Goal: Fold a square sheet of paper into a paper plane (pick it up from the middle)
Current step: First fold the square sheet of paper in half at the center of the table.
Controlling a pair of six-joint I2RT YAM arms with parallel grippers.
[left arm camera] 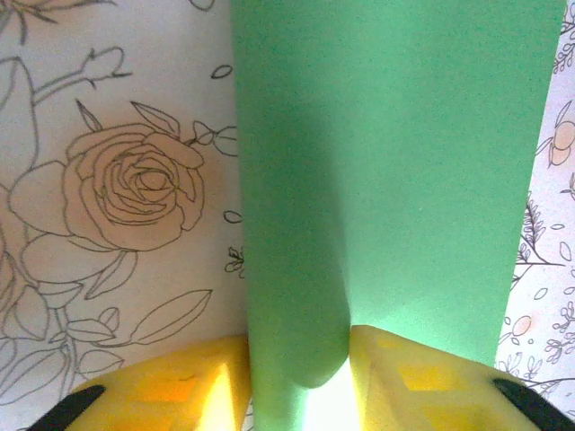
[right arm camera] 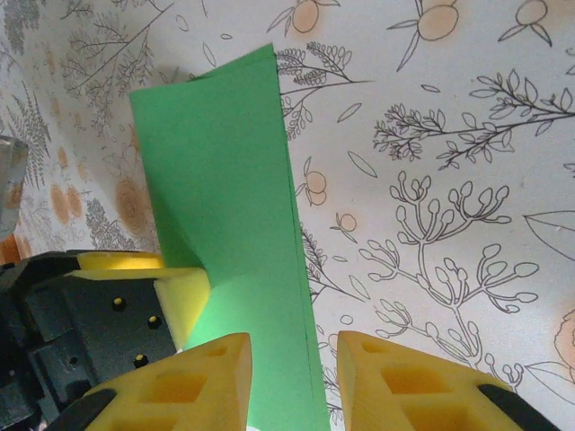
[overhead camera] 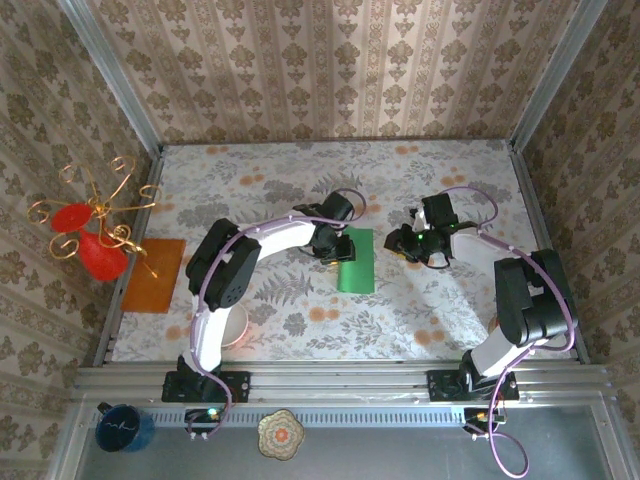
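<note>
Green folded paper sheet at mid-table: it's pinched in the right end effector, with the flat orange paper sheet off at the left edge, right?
No. The left end effector stands open over the green folded paper sheet; the left wrist view shows it running between the yellow fingers. The right end effector stands open. The flat orange paper sheet is at the left edge, as you said.

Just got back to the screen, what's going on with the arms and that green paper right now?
The left gripper is open over the thin bright green paper sheet, with a raised fold of it between its fingers. The rest of the sheet lies on the floral table and looks folded roughly in half, into a narrow rectangle. The right gripper is open at the sheet's right side, holding nothing. There is no plane shape yet. A flat orange sheet lies apart at the table's left edge.
</note>
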